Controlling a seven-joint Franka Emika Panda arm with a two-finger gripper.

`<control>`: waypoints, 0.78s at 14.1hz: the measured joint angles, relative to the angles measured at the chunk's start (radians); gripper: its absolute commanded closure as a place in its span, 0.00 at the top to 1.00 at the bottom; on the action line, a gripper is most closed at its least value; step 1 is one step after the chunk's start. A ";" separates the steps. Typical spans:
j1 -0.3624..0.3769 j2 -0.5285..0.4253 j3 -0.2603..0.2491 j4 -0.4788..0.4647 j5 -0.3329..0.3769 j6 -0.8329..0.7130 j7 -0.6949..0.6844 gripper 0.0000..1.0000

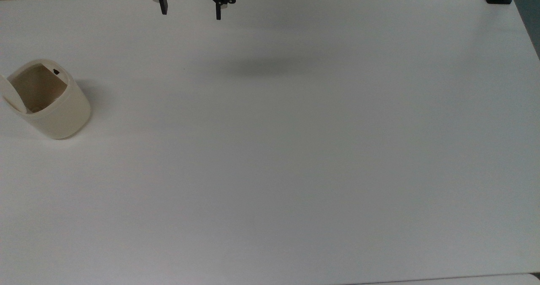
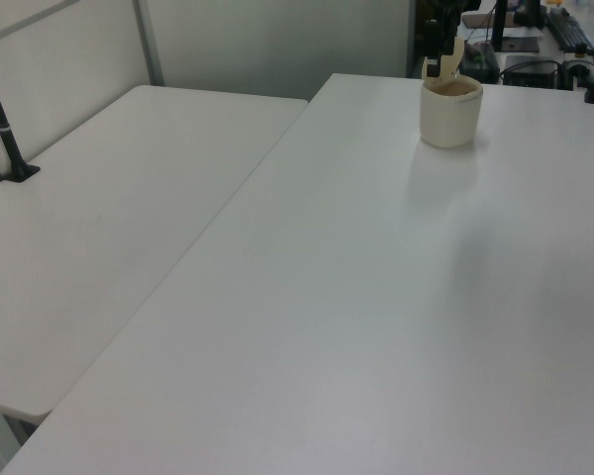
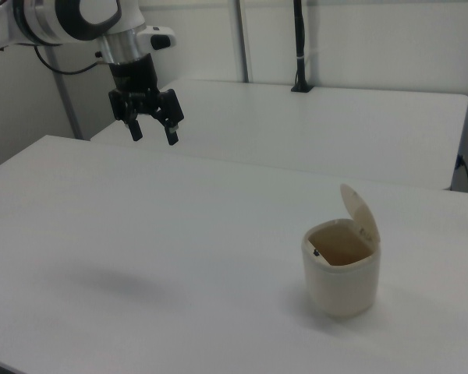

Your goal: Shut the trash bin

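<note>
**Lid up, pincer far off**

The small cream-beige plastic trash bin (image 3: 339, 270) stands near the white desk's (image 1: 295, 158) edge at the top view's left, its flat hinged lid (image 3: 360, 212) upright. The black two-finger pincer (image 3: 151, 133) hangs high, spread wide, holding nothing, well apart. Risk: a sideways shove on that light bin tips it or slides it off.

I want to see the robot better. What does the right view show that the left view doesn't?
Clear only in the right view: the arm with its open gripper hanging above the table, and the small black button at the rim. Only the left view: the dark equipment behind the bin. Both: the trash bin, lid standing up, on the white table.
</note>
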 measured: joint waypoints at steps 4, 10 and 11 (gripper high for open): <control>0.000 0.000 0.000 -0.001 0.000 0.000 0.000 1.00; 0.000 0.000 0.000 -0.001 0.000 0.000 0.000 1.00; 0.000 0.000 0.000 -0.001 0.000 0.000 0.000 0.97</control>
